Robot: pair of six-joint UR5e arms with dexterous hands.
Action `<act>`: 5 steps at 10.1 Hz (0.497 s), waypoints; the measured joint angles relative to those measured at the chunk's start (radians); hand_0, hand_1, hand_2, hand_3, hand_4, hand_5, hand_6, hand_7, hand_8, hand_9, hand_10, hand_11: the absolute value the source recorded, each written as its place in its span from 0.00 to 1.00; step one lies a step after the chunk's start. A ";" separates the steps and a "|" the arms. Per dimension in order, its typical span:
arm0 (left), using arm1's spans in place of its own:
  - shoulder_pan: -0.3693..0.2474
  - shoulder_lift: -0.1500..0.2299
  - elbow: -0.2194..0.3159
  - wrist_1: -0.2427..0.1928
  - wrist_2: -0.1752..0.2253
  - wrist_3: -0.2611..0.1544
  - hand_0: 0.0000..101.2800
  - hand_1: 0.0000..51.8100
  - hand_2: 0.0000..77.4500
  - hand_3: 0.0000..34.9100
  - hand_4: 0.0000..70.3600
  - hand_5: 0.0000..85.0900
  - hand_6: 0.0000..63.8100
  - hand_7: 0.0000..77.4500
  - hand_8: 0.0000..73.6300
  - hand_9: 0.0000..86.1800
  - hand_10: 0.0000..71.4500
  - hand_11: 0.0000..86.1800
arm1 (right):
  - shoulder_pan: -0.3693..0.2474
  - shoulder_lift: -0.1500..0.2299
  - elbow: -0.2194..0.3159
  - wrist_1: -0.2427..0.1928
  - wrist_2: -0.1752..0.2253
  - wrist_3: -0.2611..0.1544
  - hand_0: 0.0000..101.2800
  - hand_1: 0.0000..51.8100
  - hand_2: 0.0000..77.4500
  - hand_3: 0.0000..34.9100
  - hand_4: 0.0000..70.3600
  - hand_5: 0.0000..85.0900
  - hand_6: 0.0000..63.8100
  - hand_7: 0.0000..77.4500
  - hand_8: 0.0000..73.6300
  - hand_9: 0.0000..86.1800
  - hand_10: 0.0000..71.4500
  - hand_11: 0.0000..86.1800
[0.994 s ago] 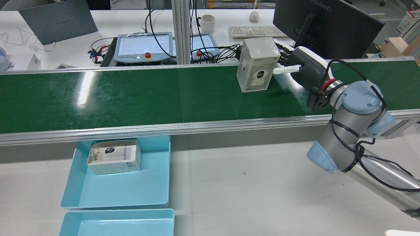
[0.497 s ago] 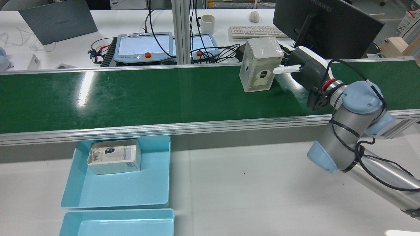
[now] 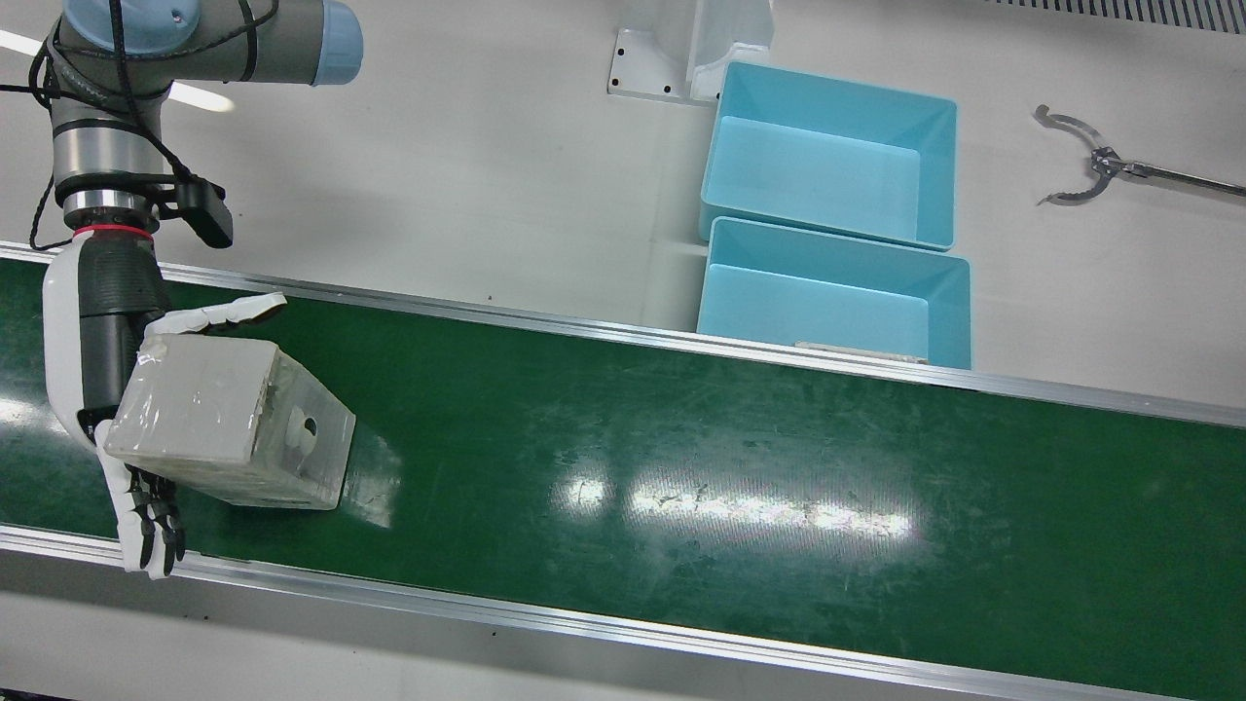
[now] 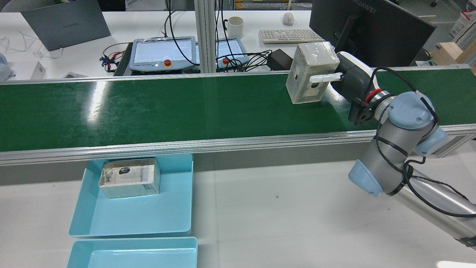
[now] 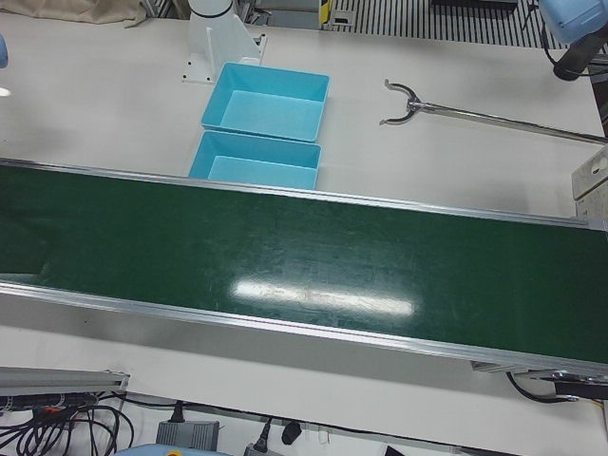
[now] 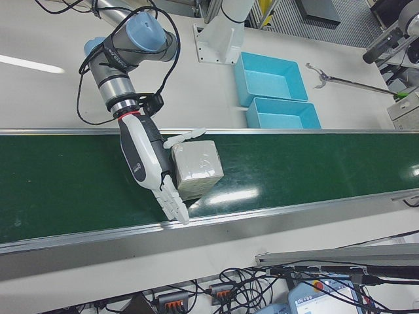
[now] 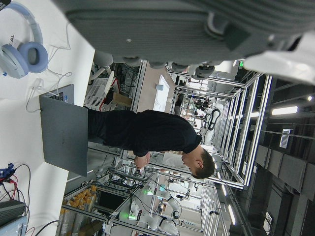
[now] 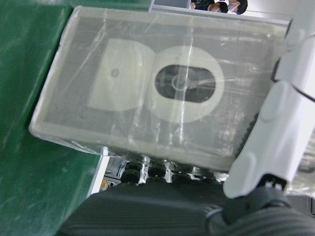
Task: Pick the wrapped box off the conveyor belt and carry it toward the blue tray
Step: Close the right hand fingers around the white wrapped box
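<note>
The wrapped box (image 4: pixel 310 72), grey under clear film, stands on the green conveyor belt (image 4: pixel 167 108) at its right end, turned at an angle. It sits in my right hand (image 4: pixel 349 82), against the palm. The white thumb (image 4: pixel 325 78) lies across its near face and the fingers (image 3: pixel 146 526) run straight along its far side, so the hand is open around it. The box (image 3: pixel 224 424) also fills the right hand view (image 8: pixel 147 93). The blue tray (image 4: pixel 178 219) lies below the belt at left. My left hand (image 7: pixel 172 24) is outside the rear view.
Another wrapped box (image 4: pixel 129 178) lies in that blue tray, and a second blue tray (image 4: pixel 134 253) sits in front of it. A metal grabber tool (image 3: pixel 1090 175) lies on the table. Teach pendants (image 4: pixel 163 52), a keyboard (image 4: pixel 290 36) and a monitor (image 4: pixel 368 26) stand behind the belt.
The box has slid right along the belt into my right hand and turned, ending between thumb and fingers. The arm has barely moved.
</note>
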 joint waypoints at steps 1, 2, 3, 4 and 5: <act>0.000 0.000 0.000 0.000 0.000 0.000 0.00 0.00 0.01 0.00 0.00 0.01 0.00 0.00 0.00 0.00 0.01 0.00 | 0.000 0.000 0.000 0.000 0.007 0.000 0.40 0.14 0.10 0.01 0.02 0.01 0.00 0.01 0.11 0.09 0.08 0.11; 0.000 0.000 0.000 0.000 0.000 0.000 0.00 0.00 0.01 0.00 0.00 0.01 0.00 0.00 0.00 0.00 0.00 0.00 | 0.000 0.000 0.000 0.000 0.012 0.000 0.41 0.17 0.15 0.00 0.06 0.13 0.00 0.01 0.15 0.12 0.14 0.17; 0.000 0.000 0.000 0.000 0.000 0.000 0.00 0.00 0.01 0.00 0.00 0.01 0.00 0.00 0.00 0.00 0.00 0.00 | 0.000 0.001 0.000 0.000 0.022 0.000 0.41 0.15 0.20 0.01 0.08 0.29 0.18 0.19 0.30 0.32 0.28 0.32; 0.000 0.000 0.000 0.000 0.000 0.000 0.00 0.00 0.01 0.00 0.00 0.01 0.00 0.00 0.00 0.00 0.00 0.00 | 0.000 0.001 0.000 -0.001 0.030 0.001 0.41 0.15 0.23 0.02 0.10 0.44 0.31 0.31 0.44 0.41 0.36 0.40; 0.000 0.000 0.000 0.000 0.000 0.000 0.00 0.00 0.01 0.00 0.00 0.01 0.00 0.00 0.00 0.00 0.00 0.00 | 0.000 0.001 0.000 -0.001 0.037 0.001 0.41 0.15 0.23 0.02 0.10 0.44 0.31 0.31 0.44 0.41 0.36 0.40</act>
